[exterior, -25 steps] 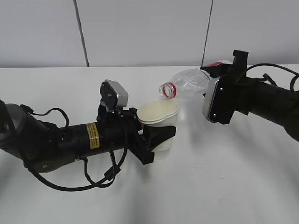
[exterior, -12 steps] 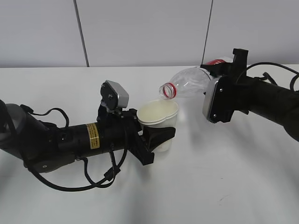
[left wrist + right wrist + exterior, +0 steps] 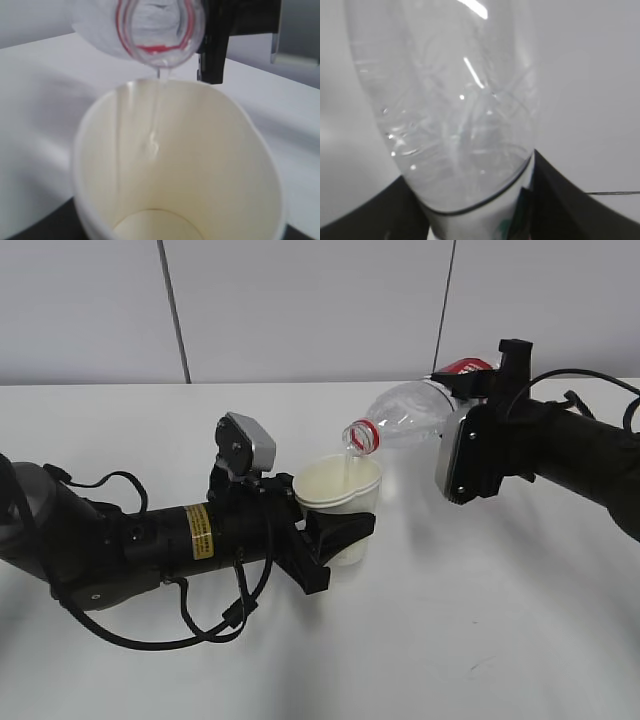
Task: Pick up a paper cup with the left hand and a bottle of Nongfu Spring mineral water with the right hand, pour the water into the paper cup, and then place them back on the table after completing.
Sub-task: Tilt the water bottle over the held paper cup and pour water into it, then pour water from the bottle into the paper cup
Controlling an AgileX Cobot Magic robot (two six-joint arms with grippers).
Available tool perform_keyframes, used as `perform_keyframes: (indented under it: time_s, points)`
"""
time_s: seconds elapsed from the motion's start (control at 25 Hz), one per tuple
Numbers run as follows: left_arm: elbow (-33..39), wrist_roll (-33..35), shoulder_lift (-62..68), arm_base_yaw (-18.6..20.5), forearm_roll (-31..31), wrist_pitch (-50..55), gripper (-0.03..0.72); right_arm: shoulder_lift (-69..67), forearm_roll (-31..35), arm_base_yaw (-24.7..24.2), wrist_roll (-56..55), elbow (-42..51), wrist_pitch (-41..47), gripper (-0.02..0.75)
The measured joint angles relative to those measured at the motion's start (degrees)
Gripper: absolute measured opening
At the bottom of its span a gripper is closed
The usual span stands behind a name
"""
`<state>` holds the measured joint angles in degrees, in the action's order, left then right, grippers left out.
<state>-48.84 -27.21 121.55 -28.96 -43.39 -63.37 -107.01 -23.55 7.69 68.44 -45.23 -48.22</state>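
Observation:
My left gripper [image 3: 335, 530], on the arm with the yellow sticker, is shut on a cream paper cup [image 3: 340, 502] and holds it above the white table [image 3: 480, 640]. The cup fills the left wrist view [image 3: 200, 165]. My right gripper [image 3: 468, 390] is shut on a clear bottle [image 3: 405, 418] with a red neck ring, tilted mouth-down over the cup. A thin stream of water [image 3: 156, 107] runs from the bottle mouth [image 3: 160, 47] into the cup. The right wrist view shows the bottle body [image 3: 455, 110] between black fingers [image 3: 560, 200].
A grey panelled wall [image 3: 300, 310] stands behind the table. Black cables [image 3: 220, 620] trail from the left arm over the tabletop.
The right gripper has raised the bottle's rear end, tilting the mouth further down over the cup, and water now flows. The left arm and cup have stayed in place.

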Motion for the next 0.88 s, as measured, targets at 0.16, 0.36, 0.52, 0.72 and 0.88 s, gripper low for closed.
perform_keyframes:
  time_s: [0.16,0.36,0.52,0.72,0.88]
  points:
    - [0.0,0.0,0.0,0.0,0.0,0.0,0.354,0.0,0.29,0.0,1.99,0.0,0.0,0.375]
    - [0.0,0.0,0.0,0.0,0.0,0.0,0.354,0.0,0.4,0.0,3.12,0.0,0.0,0.375]
    - [0.0,0.0,0.0,0.0,0.0,0.0,0.354,0.0,0.44,0.0,3.45,0.0,-0.06,0.375]
    - [0.0,0.0,0.0,0.0,-0.07,0.0,0.354,0.0,0.53,0.0,3.57,0.0,-0.19,0.375]
    - [0.0,0.0,0.0,0.0,-0.07,0.0,0.354,0.0,0.53,0.0,3.67,0.0,-0.28,0.375]
